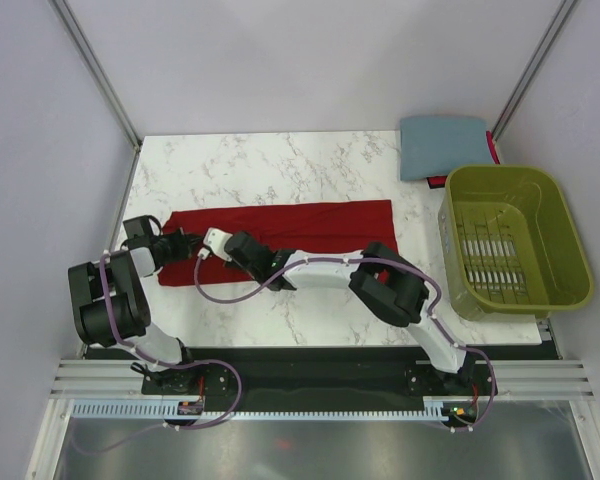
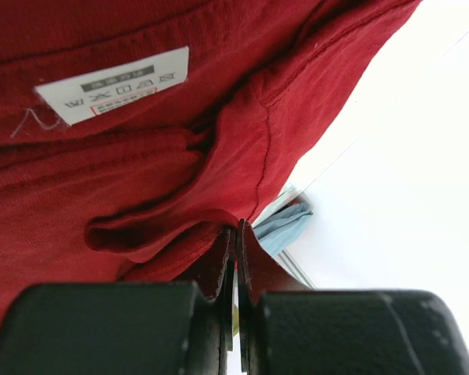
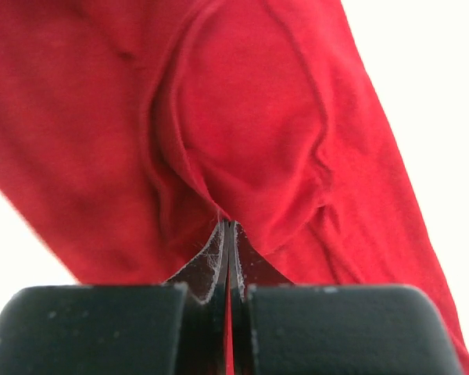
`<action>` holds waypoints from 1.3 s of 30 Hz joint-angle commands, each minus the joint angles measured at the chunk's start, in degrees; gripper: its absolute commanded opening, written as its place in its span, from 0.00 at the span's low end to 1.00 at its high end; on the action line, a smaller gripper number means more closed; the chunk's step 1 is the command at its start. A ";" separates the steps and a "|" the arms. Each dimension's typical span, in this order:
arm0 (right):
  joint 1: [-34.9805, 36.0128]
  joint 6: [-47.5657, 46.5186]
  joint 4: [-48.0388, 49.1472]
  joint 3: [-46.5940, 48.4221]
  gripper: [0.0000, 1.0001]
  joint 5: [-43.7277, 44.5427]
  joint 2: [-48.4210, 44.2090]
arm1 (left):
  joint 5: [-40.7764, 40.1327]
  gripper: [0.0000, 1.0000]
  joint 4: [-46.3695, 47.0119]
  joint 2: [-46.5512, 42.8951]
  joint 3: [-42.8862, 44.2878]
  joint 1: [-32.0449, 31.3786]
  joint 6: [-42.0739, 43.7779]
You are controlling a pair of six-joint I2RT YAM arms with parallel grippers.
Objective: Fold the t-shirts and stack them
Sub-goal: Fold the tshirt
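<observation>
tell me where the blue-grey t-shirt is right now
In the top view the folded blue-grey t-shirt lies at the far right corner of the table, just behind the olive-green basket and apart from the dark red t-shirt.

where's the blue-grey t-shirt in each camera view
Top external: the blue-grey t-shirt lies folded at the table's far right corner, behind the green basket.
Left wrist: a small pale blue patch right of centre, past the red cloth's edge, is probably it.
Right wrist: not in it.
Shared landmark: the dark red t-shirt, pinched by the left gripper and right gripper.
</observation>
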 commanded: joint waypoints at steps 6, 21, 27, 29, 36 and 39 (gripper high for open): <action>-4.57 1.71 -5.01 9.04 0.00 -7.67 1.72 | -1.91 0.02 -0.26 -2.49 -0.58 0.46 -3.64; -10.37 6.18 -11.35 24.95 0.00 -17.25 10.86 | -8.49 0.02 -1.93 -6.09 -1.72 0.55 -4.60; -11.60 9.70 -10.82 26.62 0.00 -18.92 12.36 | -14.30 0.02 -4.31 -9.61 -1.99 0.64 -5.04; -12.04 10.66 -10.56 26.97 0.00 -18.05 12.45 | -14.74 0.02 -4.66 -9.61 -1.38 0.55 -4.52; -14.59 23.64 -10.82 25.66 0.34 -16.02 6.48 | -15.98 0.46 -5.71 -9.79 2.05 0.55 1.09; -15.82 27.18 -11.70 22.94 0.37 -19.78 3.23 | -15.53 0.46 -8.52 -10.40 4.33 0.55 6.28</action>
